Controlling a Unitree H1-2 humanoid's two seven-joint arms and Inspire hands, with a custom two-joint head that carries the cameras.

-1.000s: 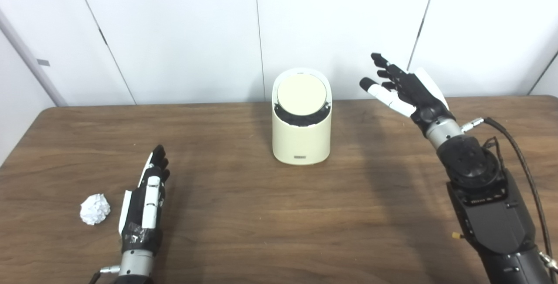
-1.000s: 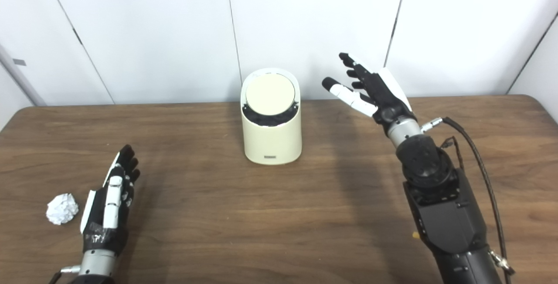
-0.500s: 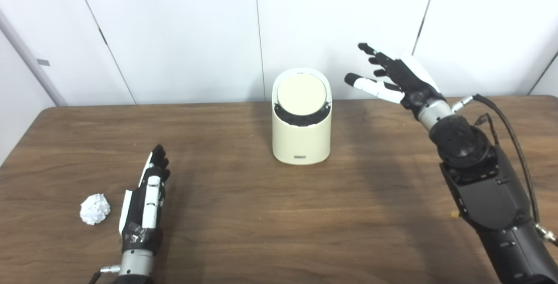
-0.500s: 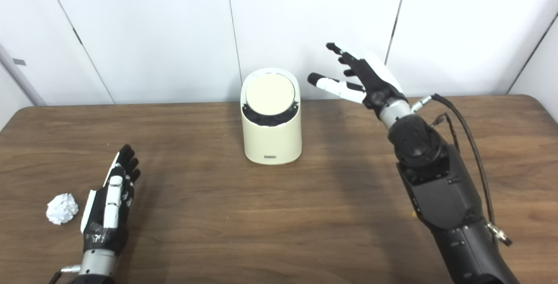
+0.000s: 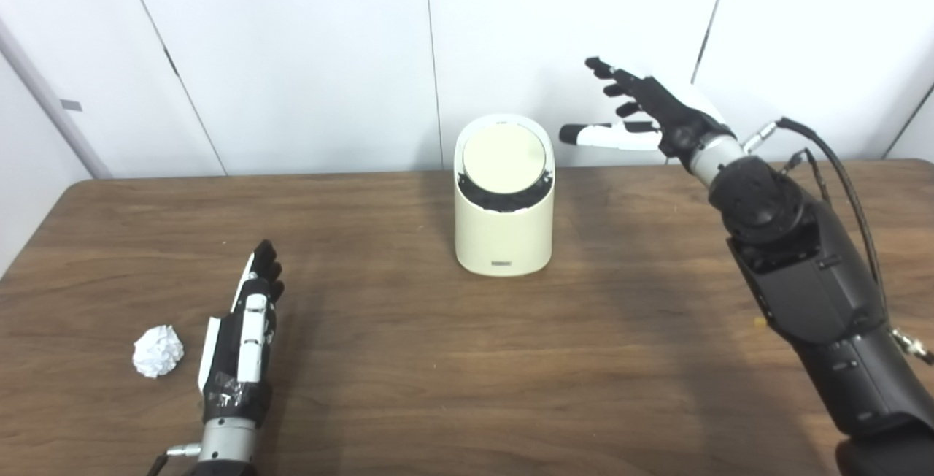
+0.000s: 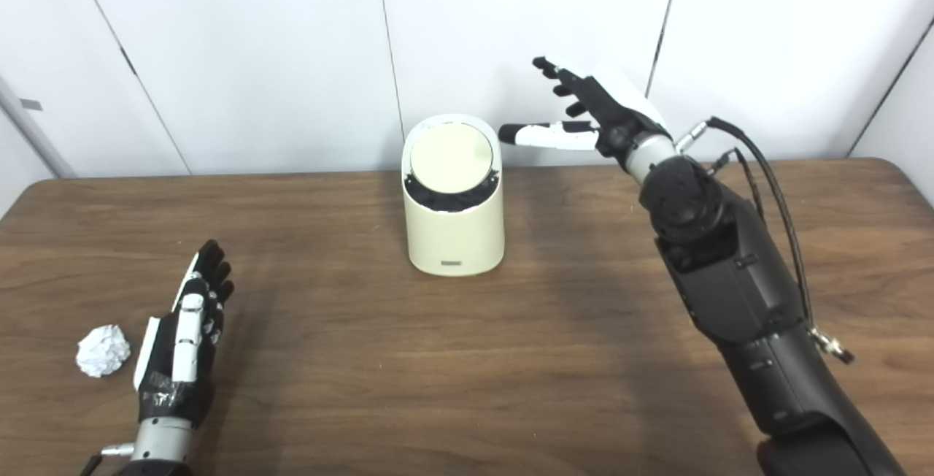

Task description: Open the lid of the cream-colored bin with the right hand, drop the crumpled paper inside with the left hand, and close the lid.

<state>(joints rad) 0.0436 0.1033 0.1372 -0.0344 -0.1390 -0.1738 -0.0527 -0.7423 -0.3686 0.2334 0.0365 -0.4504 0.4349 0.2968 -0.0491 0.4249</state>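
Step in hand: lid opening. The right hand [image 5: 657, 114] hovers spread and empty, right of the bin [image 5: 503, 202]; next it must reach the lid [image 5: 504, 158].

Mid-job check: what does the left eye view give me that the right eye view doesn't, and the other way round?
The left eye view shows more of the left edge of the table running toward the camera. Only the right eye view shows the table's rounded far right corner. Both show the cream-colored bin with its lid closed, the crumpled paper lying beside the open left robot hand, and the open right robot hand raised beside the bin, not touching it.
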